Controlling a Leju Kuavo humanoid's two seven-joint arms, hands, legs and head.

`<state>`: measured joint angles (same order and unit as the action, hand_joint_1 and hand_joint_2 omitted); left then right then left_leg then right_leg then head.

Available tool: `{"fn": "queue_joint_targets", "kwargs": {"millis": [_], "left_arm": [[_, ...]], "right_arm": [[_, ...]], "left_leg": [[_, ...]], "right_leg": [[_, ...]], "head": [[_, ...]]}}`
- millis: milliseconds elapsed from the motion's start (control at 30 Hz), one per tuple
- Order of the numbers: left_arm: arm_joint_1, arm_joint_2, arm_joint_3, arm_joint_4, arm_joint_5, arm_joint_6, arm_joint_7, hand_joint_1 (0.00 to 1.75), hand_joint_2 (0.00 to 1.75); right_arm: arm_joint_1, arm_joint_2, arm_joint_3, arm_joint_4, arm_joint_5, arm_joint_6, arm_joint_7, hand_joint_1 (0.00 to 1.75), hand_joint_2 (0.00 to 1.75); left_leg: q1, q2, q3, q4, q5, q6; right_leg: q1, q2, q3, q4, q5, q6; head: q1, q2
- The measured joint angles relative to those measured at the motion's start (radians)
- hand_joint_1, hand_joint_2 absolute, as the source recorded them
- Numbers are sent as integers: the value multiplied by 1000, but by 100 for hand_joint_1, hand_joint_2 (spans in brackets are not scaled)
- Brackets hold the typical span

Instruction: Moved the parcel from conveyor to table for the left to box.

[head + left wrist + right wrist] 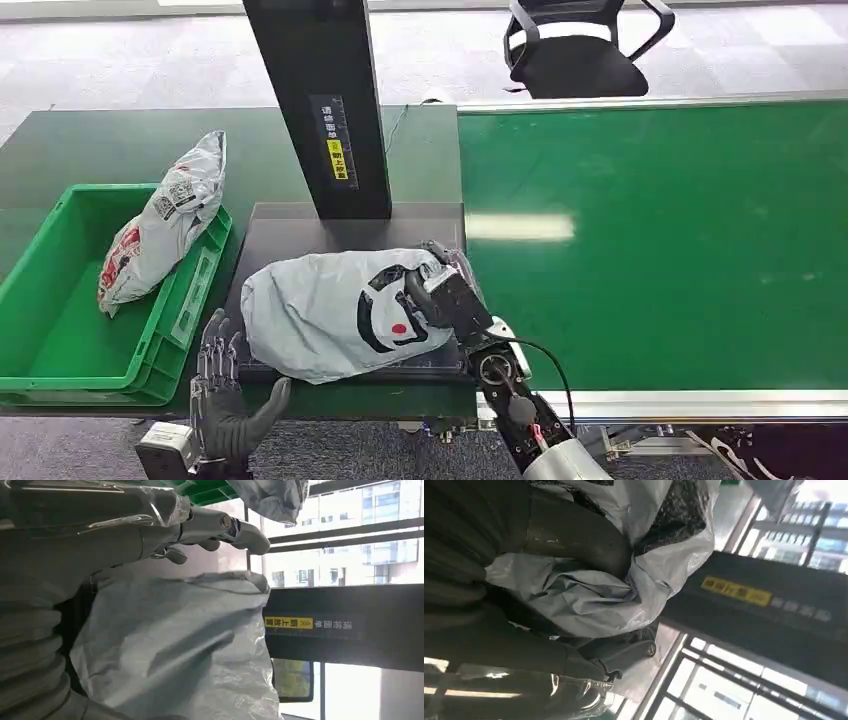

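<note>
The green conveyor [650, 240] lies right of the dark platform [300, 225], over which the grey parcel [330, 310] is held within reach of both arms; the right hand [440, 295] grips its right end, while the left hand [225, 395], fingers spread and empty, waits nearby to box it.

A dark green table [90, 150] occupies the nine-to-twelve o'clock sector, adjoining a bright green conveyor [650, 250] at three o'clock. On the table near centre rests a dark flat platform [340, 228] carrying a black upright column [320, 100] at twelve o'clock. A grey parcel [330, 315] is held over the platform at six o'clock. A green crate [60, 340] sits on the table at eight o'clock, a second grey parcel [165, 220] leaning across its rim.
</note>
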<state>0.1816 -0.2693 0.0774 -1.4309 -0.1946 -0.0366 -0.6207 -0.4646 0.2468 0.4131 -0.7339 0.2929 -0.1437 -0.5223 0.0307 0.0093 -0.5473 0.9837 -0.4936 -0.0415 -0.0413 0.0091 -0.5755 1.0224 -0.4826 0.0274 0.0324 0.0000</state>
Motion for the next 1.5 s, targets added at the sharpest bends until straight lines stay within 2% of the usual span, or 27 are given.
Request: {"fn": "queue_joint_targets", "kwargs": {"millis": [100,133,433,633,933,1000,1100,1300,1500], "left_arm": [[9,-1,0,-10,0,2,6,0,175],[11,-1,0,-11,0,2,9,0,175],[11,-1,-7,-11,10,26,10,0,175],[11,-1,-11,-11,12,37,10,0,175],[11,0,-23,-9,12,71,6,0,175],[9,0,-32,-9,-55,139,9,0,175],[-7,3,-74,-8,-258,324,54,0,175],[-131,29,-198,45,-615,542,247,0,175],[-388,51,-334,304,-684,569,328,0,175]], "right_arm": [[-20,3,-2,45,3,-67,6,169,175],[-23,4,-5,53,3,-85,6,0,175],[-22,4,-64,77,-24,-217,-33,0,175],[-10,2,-100,68,-61,-244,-85,0,175],[65,-10,-191,-98,-196,-217,-154,0,175],[94,-10,-201,-142,-202,-204,-157,0,175],[144,-9,-208,-216,-206,-194,-151,0,175],[176,0,-211,-264,-211,-153,-137,0,175],[162,15,-213,-261,-254,-105,-137,0,175]], "left_leg": [[0,0,0,0,0,0],[0,0,0,0,0,0],[0,0,0,0,0,0],[0,0,0,0,0,0],[0,0,1,0,0,0],[0,0,1,0,0,0],[0,0,1,0,0,0],[0,0,2,1,0,0],[0,0,2,1,3,1]], "right_leg": [[0,0,0,0,0,0],[0,0,0,0,0,0],[0,0,0,0,0,0],[0,0,0,0,0,0],[0,0,0,0,0,0],[0,0,0,0,0,0],[0,0,0,0,0,0],[0,0,0,-1,1,0],[0,0,1,0,3,0]], "head": [[0,0],[0,0],[0,0],[0,0],[0,0],[0,0],[0,0],[0,0],[0,0]]}}
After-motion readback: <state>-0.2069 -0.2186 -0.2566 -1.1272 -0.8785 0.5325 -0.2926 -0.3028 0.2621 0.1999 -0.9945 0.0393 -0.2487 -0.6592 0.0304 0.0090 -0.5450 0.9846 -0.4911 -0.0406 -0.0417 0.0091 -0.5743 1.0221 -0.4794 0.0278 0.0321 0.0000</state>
